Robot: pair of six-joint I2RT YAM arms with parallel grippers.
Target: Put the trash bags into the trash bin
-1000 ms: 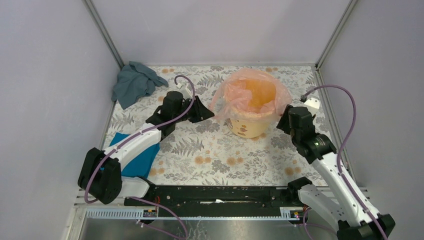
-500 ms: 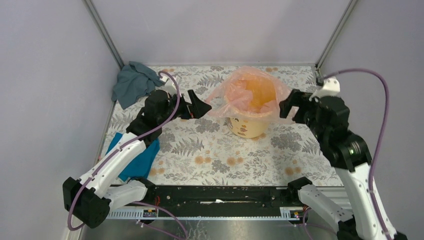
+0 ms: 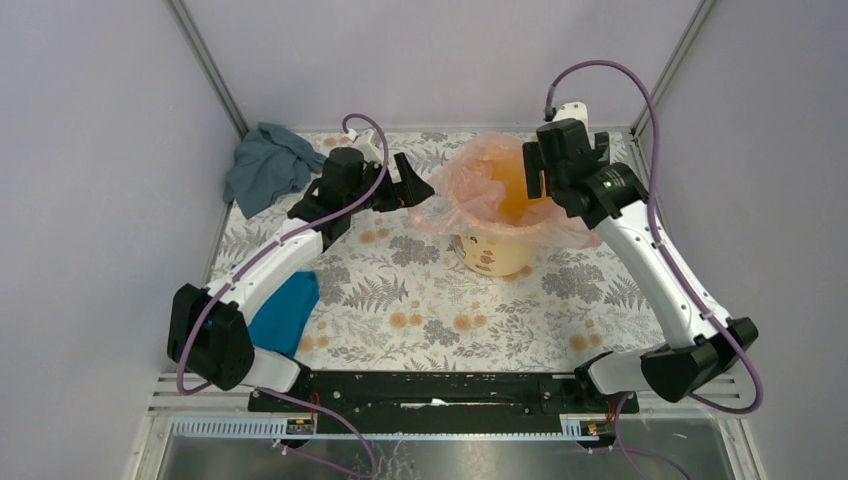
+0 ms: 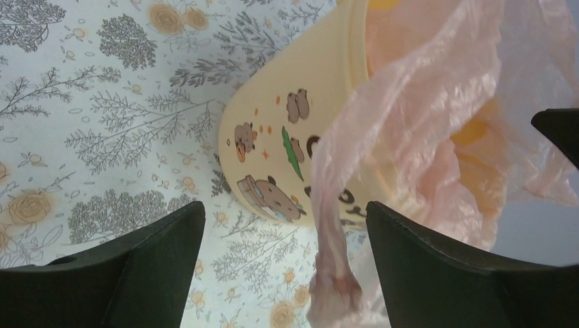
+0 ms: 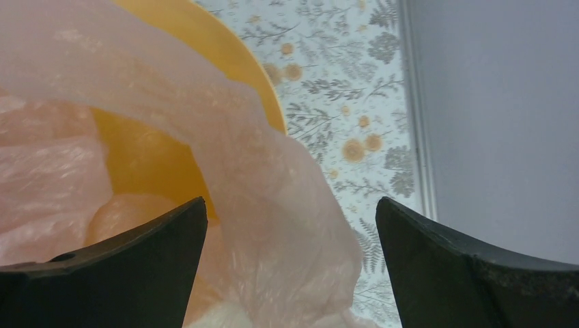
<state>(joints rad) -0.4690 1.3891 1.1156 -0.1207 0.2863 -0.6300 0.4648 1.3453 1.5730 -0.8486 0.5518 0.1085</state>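
Observation:
The trash bin, a round bucket with a cream outside and a yellow-orange inside, stands at the back middle of the table. The trash bag, thin pale-pink film, lies draped over the bin's mouth and spills past its rim on both sides. My left gripper is open at the bag's left edge. In the left wrist view a twisted strand of the bag hangs loose between the wide-apart fingers, with the bin behind it. My right gripper is open above the bin's right rim. A fold of the bag lies between its fingers, ungripped.
A grey-blue cloth lies in the back left corner. A bright blue cloth lies under the left arm near the front. Grey walls and metal posts close in the table on three sides.
Both grippers opened. The right arm rose and moved back, from beside the bin to above its right rim. The left gripper moved back and slightly right, along the bag's left edge.

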